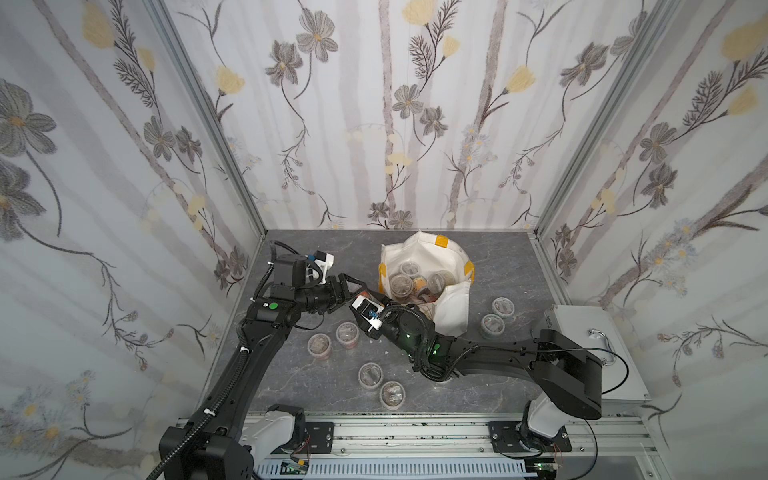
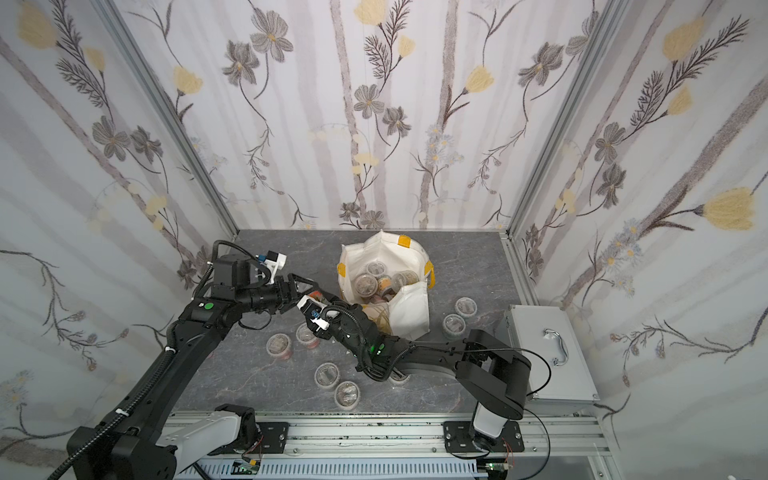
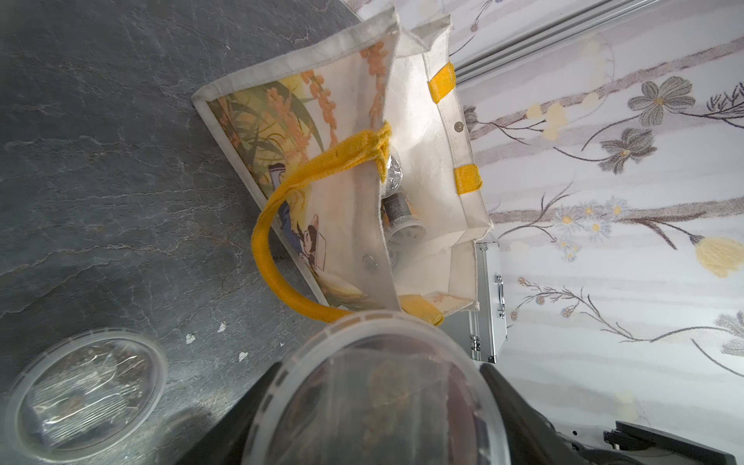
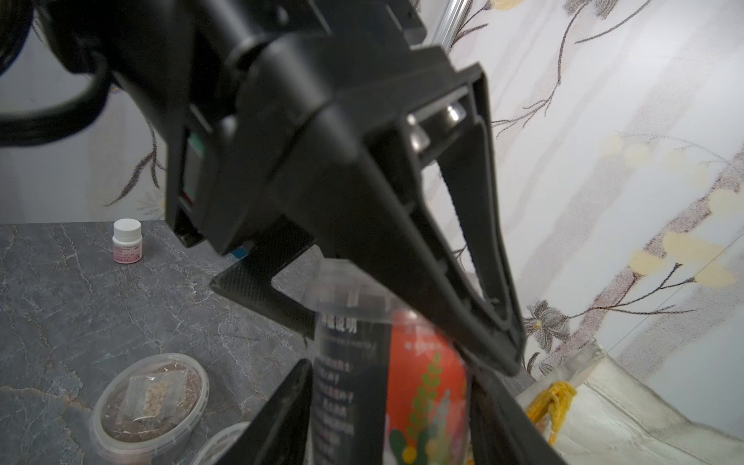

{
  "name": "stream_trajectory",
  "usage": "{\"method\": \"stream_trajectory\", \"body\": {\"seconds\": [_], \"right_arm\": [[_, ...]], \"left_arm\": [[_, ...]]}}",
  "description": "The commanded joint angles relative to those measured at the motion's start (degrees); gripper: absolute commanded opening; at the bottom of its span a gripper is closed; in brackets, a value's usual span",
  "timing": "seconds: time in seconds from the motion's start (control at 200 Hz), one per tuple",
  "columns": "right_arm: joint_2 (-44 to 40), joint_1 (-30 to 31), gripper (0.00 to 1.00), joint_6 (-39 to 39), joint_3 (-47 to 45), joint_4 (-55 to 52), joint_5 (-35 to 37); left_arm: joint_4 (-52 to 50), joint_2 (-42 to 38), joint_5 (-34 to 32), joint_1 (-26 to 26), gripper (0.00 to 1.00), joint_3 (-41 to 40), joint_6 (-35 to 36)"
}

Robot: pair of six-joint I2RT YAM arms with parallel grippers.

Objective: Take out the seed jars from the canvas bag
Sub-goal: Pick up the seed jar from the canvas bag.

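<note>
Beside the bag [image 1: 453, 307], the left tool [image 3: 390, 386] and right tool [image 4: 392, 414], both partly open, clamp one red-labelled jar [image 4: 426, 386] above the surface [image 1: 291, 374].

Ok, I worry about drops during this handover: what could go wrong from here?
Both the left gripper and the right gripper seem to clamp the red-label seed jar above the table; if either lets go early, it may fall onto the two seed jars standing nearby. The right arm lies close beside the canvas bag, whose yellow handle hangs near it; withdrawing might snag it and tip the bag.
</note>
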Motion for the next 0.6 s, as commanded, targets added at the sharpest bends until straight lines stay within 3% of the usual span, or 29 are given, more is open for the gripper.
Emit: {"method": "stream_trajectory", "body": {"seconds": [0.0,0.13,0.275,0.35,0.595], "right_arm": [[0.6,0.1,0.55,0.8,0.5,1.0,-2.4],[0.4,0.1,0.6,1.7,0.0,1.1,-1.5],[-0.9,0.0,0.77,3.8,-1.7,1.4,2.0],[-3.2,0.0,0.81,6.4,-3.8,0.2,2.8],[-18.9,-1.0,0.86,19.3,-10.5,-8.6,3.0]], "left_arm": [[1.7,0.0,1.0,-0.1,0.66,0.5,1.9],[1.3,0.0,-1.5,0.4,0.62,0.9,2.3],[1.8,0.0,-8.3,0.7,0.6,0.8,2.9],[2.6,0.2,-12.7,0.9,0.59,0.6,4.0],[6.1,5.5,-36.2,0.9,0.62,-3.0,9.4]]}}
